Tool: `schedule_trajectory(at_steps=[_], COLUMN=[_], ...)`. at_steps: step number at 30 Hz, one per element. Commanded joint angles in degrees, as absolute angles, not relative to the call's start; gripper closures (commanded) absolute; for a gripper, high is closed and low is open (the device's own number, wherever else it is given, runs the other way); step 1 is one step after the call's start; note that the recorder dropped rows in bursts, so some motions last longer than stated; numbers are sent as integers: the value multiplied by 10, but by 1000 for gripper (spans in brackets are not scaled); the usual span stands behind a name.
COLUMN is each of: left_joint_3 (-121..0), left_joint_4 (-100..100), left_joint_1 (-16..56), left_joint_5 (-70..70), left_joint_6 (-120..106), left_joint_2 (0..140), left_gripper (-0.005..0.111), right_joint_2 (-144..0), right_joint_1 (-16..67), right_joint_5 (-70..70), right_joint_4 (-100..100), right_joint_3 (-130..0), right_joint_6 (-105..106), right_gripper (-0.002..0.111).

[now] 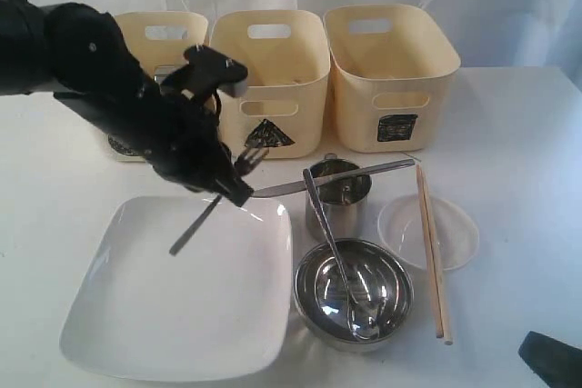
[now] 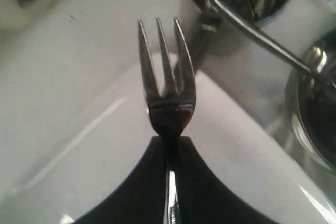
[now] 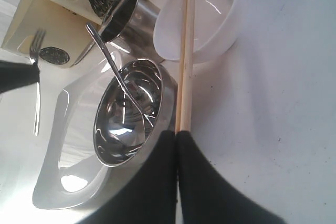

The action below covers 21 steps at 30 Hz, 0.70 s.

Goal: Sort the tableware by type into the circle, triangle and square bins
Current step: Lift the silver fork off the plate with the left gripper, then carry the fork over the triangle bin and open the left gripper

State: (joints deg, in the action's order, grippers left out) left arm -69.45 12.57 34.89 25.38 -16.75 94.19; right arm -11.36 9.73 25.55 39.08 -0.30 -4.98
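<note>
Steel fork [image 2: 168,95], three glossy tines

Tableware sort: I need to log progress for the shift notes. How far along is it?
Done: nothing confirmed; the bins' insides are mostly hidden. In hand: the left gripper holds the fork above the white plate. Left on the table: that plate, the bowl with the spoon, a cup, knife, clear dish, chopsticks. The right gripper is shut, holding nothing.
</note>
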Motion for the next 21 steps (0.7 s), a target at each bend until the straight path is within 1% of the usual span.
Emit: schedule_trajectory(at_steps=[1, 5, 10, 14, 21], left_joint_3=[-738, -788, -831, -840, -886], left_joint_4=[105, 105, 105, 105, 101], left_joint_1=[320, 286, 263, 260, 260], left_joint_5=[197, 136, 45, -42, -95], left_joint_6=[-164, -164, -165, -169, -167], left_joint_2=[936, 941, 971, 1009, 1081], left_gripper=[107, 107, 107, 107, 107], right_joint_2=[-110, -110, -110, -110, -110], right_joint_1=[99, 99, 99, 99, 99], right_joint_5=[252, 252, 252, 252, 252], right_joint_4=[388, 388, 389, 389, 389], right_joint_3=[0, 0, 0, 0, 0], right_joint_6=[-50, -50, -50, -50, -50], right_gripper=[108, 108, 108, 108, 108])
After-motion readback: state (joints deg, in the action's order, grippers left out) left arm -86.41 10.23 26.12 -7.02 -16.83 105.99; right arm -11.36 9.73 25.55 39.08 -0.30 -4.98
